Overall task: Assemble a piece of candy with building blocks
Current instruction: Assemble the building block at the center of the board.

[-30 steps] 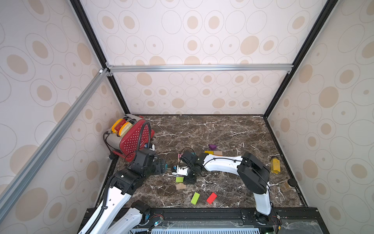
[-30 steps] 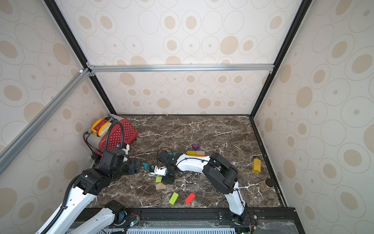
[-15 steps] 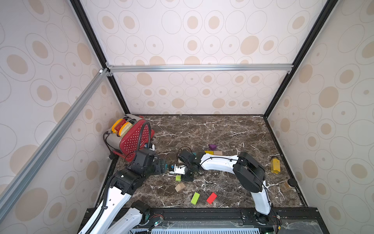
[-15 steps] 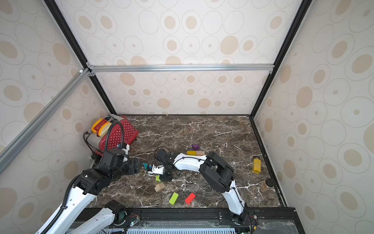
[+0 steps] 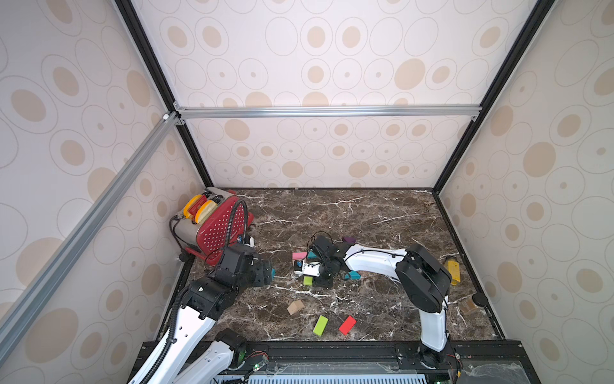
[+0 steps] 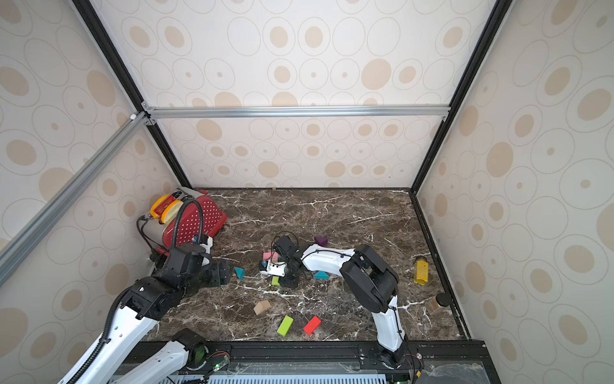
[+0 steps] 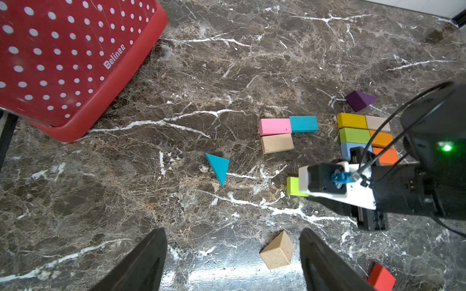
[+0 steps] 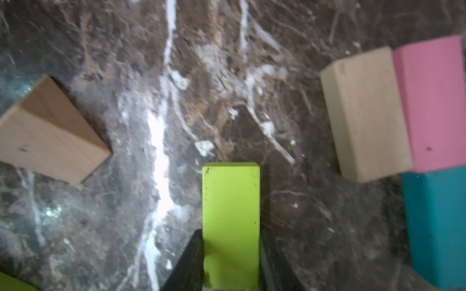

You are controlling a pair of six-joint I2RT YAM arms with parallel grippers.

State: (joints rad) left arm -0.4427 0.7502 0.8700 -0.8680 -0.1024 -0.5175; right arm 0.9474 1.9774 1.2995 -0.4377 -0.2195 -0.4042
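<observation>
The right pincer (image 8: 230,264) is clamped on a lime green block (image 8: 230,221), one dark finger (image 8: 191,262) on each long side. In the right wrist view the brick's long axis runs straight out from between the fingers, most of its length sticking out past the tips. In a top view the same brick (image 5: 308,281) shows just under the white wrist housing, near the middle of the dark marble desk (image 5: 365,216)

Just beside the held brick lies a tan brick (image 8: 365,116), touching a pink brick (image 8: 433,100) along their long sides; a teal brick (image 8: 436,226) butts against the pink one's end. A tan wedge (image 8: 48,133) lies apart on the other side

The left pincer (image 7: 233,262) stands wide and holds nothing (its two dark fingers frame bare marble). Ahead of it lie a teal triangle (image 7: 218,167), lying flat, and a tight cluster of yellow, tan, green, orange and blue bricks (image 7: 363,133), with a purple wedge (image 7: 359,100) near them

The red perforated toaster (image 7: 63,63) carries the white word "Belinee" on its side

A second green brick (image 5: 320,325) and a red brick (image 5: 347,325) lie side by side near the front edge, both slanting the same way
</observation>
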